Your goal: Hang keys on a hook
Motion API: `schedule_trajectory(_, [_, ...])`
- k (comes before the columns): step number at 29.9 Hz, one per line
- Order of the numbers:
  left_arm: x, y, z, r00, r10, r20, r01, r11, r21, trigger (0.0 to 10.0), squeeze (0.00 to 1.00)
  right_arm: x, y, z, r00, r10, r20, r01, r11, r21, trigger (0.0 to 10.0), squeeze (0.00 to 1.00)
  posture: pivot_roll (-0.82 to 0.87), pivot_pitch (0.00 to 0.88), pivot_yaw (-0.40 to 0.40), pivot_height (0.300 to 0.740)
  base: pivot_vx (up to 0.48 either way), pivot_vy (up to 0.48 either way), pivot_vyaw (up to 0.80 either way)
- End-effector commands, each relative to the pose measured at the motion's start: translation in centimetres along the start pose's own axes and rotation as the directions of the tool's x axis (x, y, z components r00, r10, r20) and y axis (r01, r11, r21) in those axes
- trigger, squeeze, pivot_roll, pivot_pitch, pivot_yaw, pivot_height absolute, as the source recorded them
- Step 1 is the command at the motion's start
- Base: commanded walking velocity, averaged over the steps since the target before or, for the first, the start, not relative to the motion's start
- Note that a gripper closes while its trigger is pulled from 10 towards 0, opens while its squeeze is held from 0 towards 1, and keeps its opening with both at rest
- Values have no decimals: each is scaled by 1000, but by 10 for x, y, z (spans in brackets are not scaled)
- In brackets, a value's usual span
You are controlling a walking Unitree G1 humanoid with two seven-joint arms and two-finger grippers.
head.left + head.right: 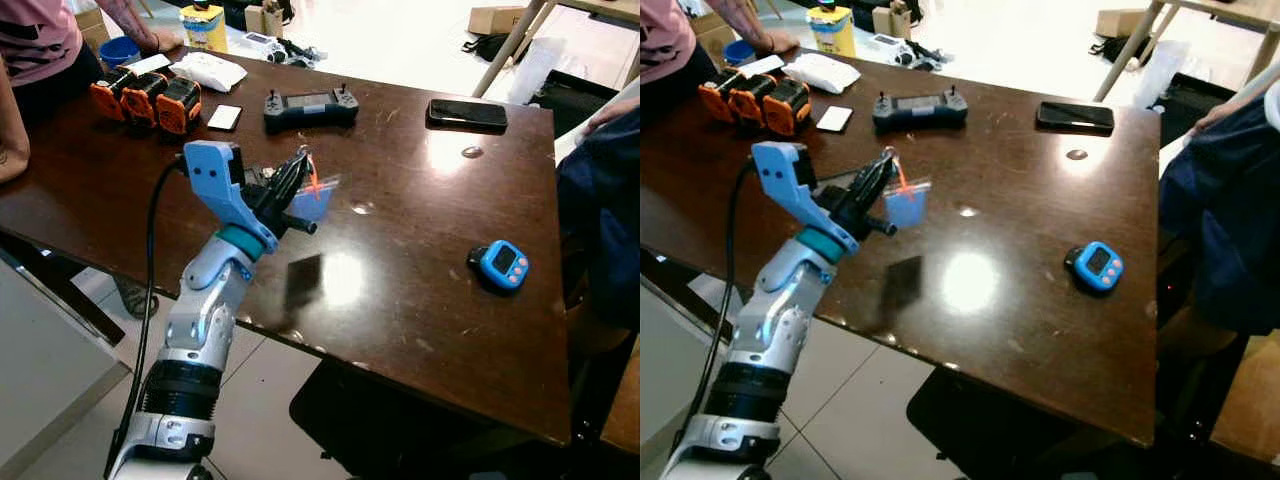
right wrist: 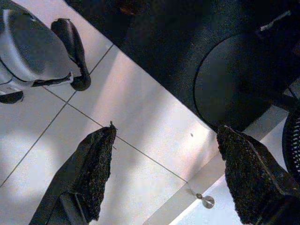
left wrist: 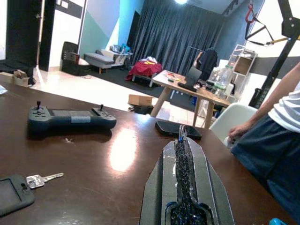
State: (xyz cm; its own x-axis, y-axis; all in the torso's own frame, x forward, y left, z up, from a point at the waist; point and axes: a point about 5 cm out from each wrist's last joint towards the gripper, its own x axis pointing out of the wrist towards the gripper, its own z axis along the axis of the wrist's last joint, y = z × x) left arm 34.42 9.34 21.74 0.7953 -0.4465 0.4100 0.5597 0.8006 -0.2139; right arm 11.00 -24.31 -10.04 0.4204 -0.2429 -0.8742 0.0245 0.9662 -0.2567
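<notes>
Left tool (image 1: 300,185) is raised over the near-left part of the bench (image 1: 400,300), fingers clenched flat together, an orange cord pinched between them. Looks like a carry, not a hover ahead of a pick.

Keys (image 3: 43,178) lie flat on the bench, just beside the left tool, attached to a dark fob (image 3: 14,193). In the head views a blue tag with an orange cord (image 1: 314,190) hangs from the fingertips.

Judgement: the tool needs to stay closed while it carries the tag. No hook visible yet, so hanging isn't near.

Beyond the left tool: black handheld controller (image 1: 311,107), then a phone (image 1: 467,113) toward the far right. Blue timer (image 1: 500,264) is well right of the tool. 3 orange battery packs (image 1: 148,98) at the far left, by a person's arm (image 1: 135,25).

Right tool (image 2: 164,173) hangs idle beside the bench, fingers spread wide, pointing at the tiled floor (image 2: 140,136).
</notes>
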Motion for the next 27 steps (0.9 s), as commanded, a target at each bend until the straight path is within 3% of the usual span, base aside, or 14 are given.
schedule_trajectory(1, [0, 1, 3, 1000, 8, 15, -8, 1000, -13, 0, 0, -1, 4, -7, 1000, 13, -24, -13, 1000, 0, 10000, 0, -103, 58, 103, 740, 0, 0, 0])
schedule_trajectory(4, [-1, 3, 6, 999, 35, 33, -33, 999, -36, 0, 0, -1, 6, -5, 998, 54, -11, -53, 998, 36, 10000, 0, -98, 50, 106, 740, 0, 0, 429])
schedule_trajectory(9, [0, 4, 13, 996, 45, 81, -39, 997, -73, 0, 0, -1, 6, -3, 998, 64, -10, -63, 998, 20, 10000, 0, -94, 48, 97, 740, 0, 0, 794])
schedule_trajectory(13, [0, 2, 18, 996, 1, 94, 7, 997, -81, 0, 0, 0, 5, -3, 998, 62, -12, -62, 998, 21, 10000, 0, -93, 47, 93, 740, 0, 0, 794])
schedule_trajectory(14, [-1, 3, 18, 996, -1, 89, 8, 997, -77, 4039, 0, 0, 5, -3, 998, 63, -12, -63, 998, 21, 10000, 0, -93, 48, 95, 740, 0, 0, 794])
schedule_trajectory(16, [-1, 3, 18, 996, -1, 89, 8, 997, -77, 4039, 0, 0, 5, -3, 998, 63, -12, -63, 998, 21, 10000, 0, -93, 48, 95, 740, 0, 0, 794])
schedule_trajectory(17, [-2, 4, 18, 996, 2, 85, 5, 997, -74, 8667, 0, 0, 5, -3, 998, 64, -13, -64, 998, 21, 10000, 0, -93, 48, 95, 740, 0, 0, 794])
schedule_trajectory(18, [-2, 6, 18, 996, 10, 83, -4, 997, -75, 10000, 0, 0, 5, -3, 998, 67, -13, -67, 998, 22, 10000, 0, -94, 48, 96, 740, 0, 0, 794])
schedule_trajectory(27, [3, 10, 28, 994, 34, 102, -29, 998, -53, 10000, 0, -1, 7, -4, 997, 80, -16, -79, 996, 35, 10000, 0, -95, 49, 101, 740, 0, 0, 794])
